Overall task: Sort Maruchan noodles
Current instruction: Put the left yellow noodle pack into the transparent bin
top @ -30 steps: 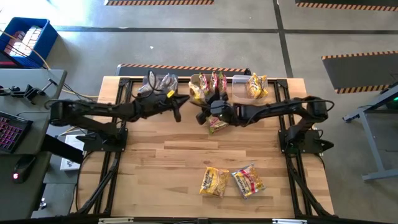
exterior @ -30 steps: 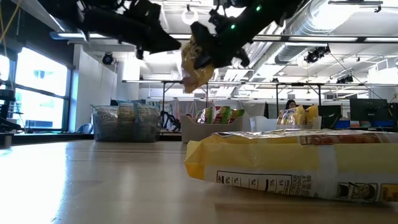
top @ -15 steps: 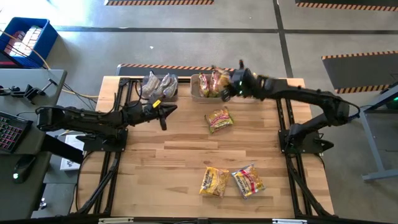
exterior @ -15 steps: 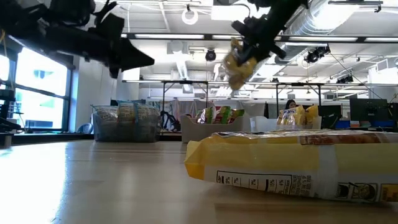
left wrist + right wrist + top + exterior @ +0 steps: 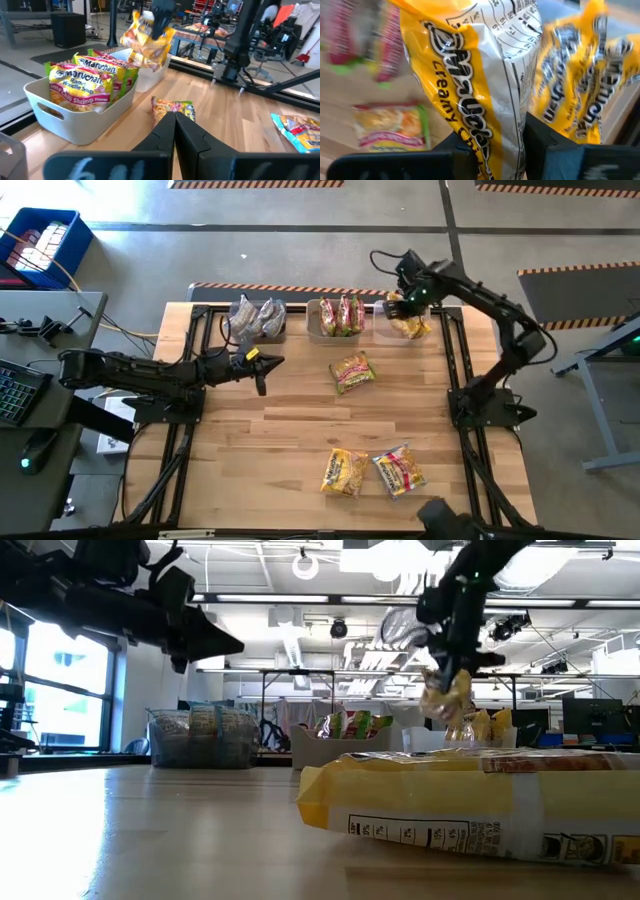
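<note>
My right gripper (image 5: 403, 302) is shut on a yellow Maruchan noodle packet (image 5: 447, 698) above the far right bin (image 5: 385, 308), which holds more yellow packets (image 5: 575, 85). My left gripper (image 5: 262, 365) hangs shut and empty over the table's left half, in front of the bins. One packet (image 5: 352, 372) lies flat on the table in front of the middle bin (image 5: 80, 115). Two more packets (image 5: 343, 473) (image 5: 399, 471) lie near the front edge. My right gripper pinches the yellow packet between its two fingers at the packet's upper end (image 5: 495, 120). The fingers come from above, pointing steeply down. The packet hangs below them, lifted clear, over the right bin.
A far left bin (image 5: 257, 318) holds silvery packets, and the middle bin (image 5: 312, 328) holds pink and green ones. The three bins stand in a row along the table's far edge. Bare wood lies between the bins and the two front packets.
My right gripper has carried the yellow packet from over the table's middle toward the far right, to above the right bin, and has tipped from nearly level to pointing down. My left gripper has drawn back toward the table's left edge and sunk a little.
</note>
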Robot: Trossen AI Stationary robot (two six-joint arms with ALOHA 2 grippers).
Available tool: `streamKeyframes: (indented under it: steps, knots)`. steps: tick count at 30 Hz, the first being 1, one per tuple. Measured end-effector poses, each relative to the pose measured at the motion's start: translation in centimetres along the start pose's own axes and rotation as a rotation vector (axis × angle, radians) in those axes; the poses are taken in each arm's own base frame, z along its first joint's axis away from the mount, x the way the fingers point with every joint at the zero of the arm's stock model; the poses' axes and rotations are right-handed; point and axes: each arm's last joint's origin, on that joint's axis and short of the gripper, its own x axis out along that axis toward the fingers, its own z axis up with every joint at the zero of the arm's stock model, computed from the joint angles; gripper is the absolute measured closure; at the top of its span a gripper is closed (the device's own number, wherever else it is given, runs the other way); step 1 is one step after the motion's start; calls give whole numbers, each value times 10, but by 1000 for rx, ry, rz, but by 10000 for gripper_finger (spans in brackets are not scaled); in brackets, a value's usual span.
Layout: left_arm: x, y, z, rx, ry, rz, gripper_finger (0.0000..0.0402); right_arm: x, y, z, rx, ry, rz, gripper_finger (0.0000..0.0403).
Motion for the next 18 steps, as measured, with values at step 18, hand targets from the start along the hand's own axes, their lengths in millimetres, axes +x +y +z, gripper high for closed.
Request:
streamKeyframes:
  steps: [18]
  knots:
    - [0, -2, 0, 0, -4, -9, 401, 67, -29, 26, 71, 200, -57, 327]
